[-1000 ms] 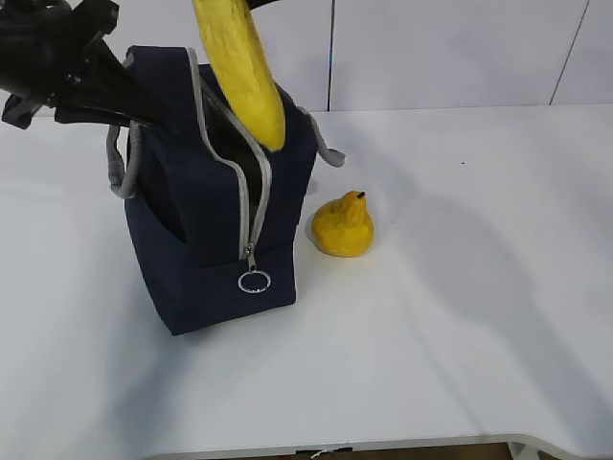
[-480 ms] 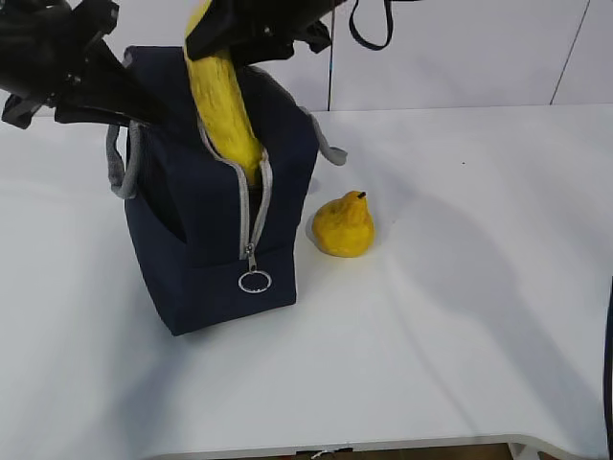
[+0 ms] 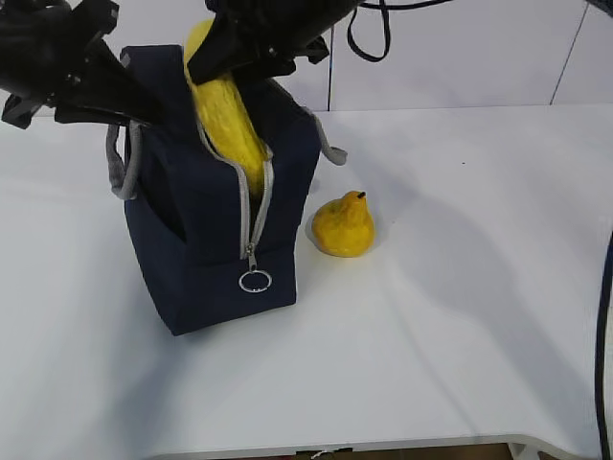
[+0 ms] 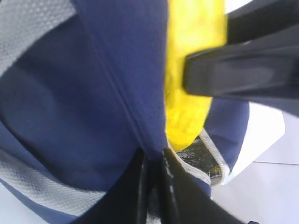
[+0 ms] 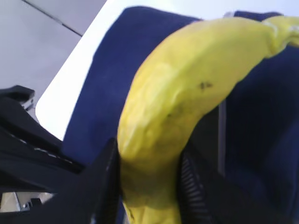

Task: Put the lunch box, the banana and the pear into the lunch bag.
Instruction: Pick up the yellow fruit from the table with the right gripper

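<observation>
The navy lunch bag (image 3: pixel 206 240) stands on the white table with its grey zipper open at the top. My right gripper (image 3: pixel 230 57) is shut on the yellow banana (image 3: pixel 228 110) and holds it upright, its lower end inside the bag's opening. In the right wrist view the banana (image 5: pixel 187 107) sits between the fingers (image 5: pixel 105 182). My left gripper (image 4: pixel 152 161) is shut on the bag's top edge (image 4: pixel 140 116) at the left. The pear (image 3: pixel 343 225) lies on the table right of the bag. The lunch box is not in view.
The bag's ring pull (image 3: pixel 254 281) hangs low on the front. A grey handle (image 3: pixel 123 163) droops at the bag's left. The table's front edge (image 3: pixel 383 446) runs along the bottom. A wall stands behind the table.
The right gripper has come down with the banana. Its lower end has gone from above the opening into the bag. The left gripper, the bag and the pear have not moved.
</observation>
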